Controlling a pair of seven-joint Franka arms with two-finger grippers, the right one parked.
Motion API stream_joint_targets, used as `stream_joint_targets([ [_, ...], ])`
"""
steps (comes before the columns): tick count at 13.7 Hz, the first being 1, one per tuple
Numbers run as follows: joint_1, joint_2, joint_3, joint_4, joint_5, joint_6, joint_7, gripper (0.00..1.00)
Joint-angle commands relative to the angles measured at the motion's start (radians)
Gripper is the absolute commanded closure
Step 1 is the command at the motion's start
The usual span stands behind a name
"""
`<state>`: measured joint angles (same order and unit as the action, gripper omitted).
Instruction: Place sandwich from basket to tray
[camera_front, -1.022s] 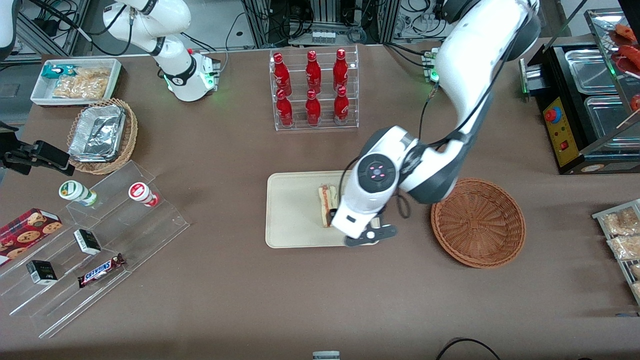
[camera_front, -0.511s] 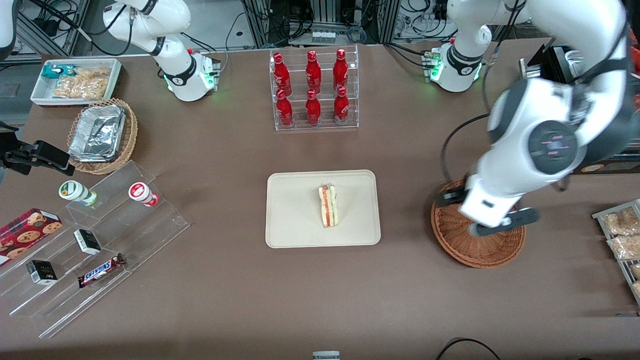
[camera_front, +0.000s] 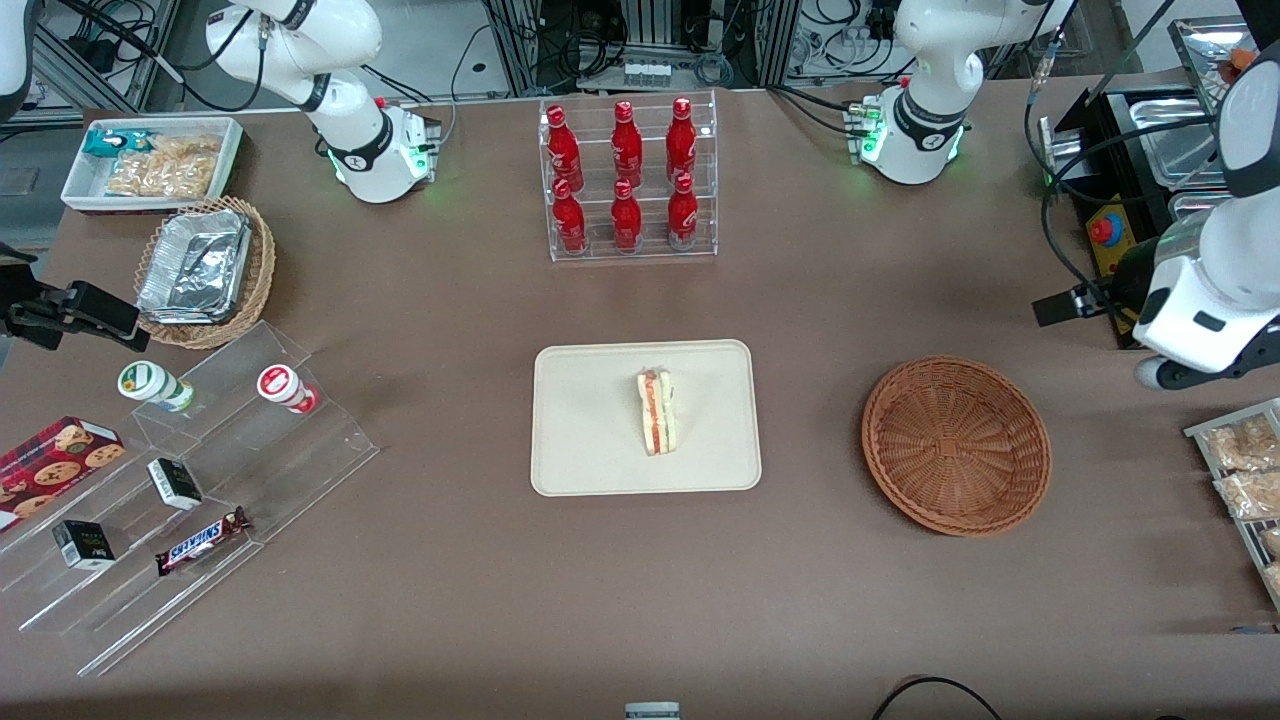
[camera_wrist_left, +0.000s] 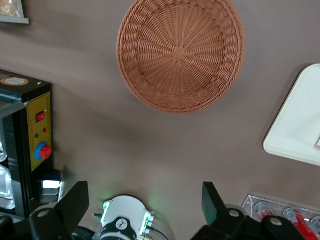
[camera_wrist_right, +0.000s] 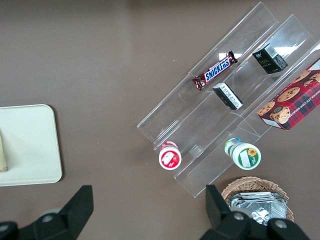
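Note:
The sandwich, a pale wedge with red and green filling along its edge, lies on the cream tray in the middle of the table. The round reddish-brown wicker basket sits beside the tray toward the working arm's end, with nothing in it; the left wrist view shows the basket and a corner of the tray. My left gripper hangs high above the table past the basket, at the working arm's end. The gripper is open, its fingers wide apart and nothing between them.
A clear rack of red bottles stands farther from the front camera than the tray. A black machine with a red button and snack packets sit near my gripper. A stepped acrylic stand and a foil-tray basket lie toward the parked arm's end.
My gripper left the sandwich on the tray, swung over the basket and rose toward the working arm's end of the table. The sandwich has stayed where it was.

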<state>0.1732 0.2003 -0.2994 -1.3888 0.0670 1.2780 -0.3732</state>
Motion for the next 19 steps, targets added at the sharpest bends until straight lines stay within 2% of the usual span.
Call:
stream_joint_targets([
  [1, -0.001, -0.053, -0.006, -0.058, -0.010, -0.014, 0.008, 0.00],
  [9, -0.011, -0.206, -0.006, -0.184, -0.015, 0.053, 0.007, 0.00],
  [16, -0.003, -0.170, -0.004, -0.134, -0.032, 0.063, 0.010, 0.00],
  [19, -0.003, -0.150, -0.006, -0.136, -0.030, 0.188, 0.014, 0.00],
])
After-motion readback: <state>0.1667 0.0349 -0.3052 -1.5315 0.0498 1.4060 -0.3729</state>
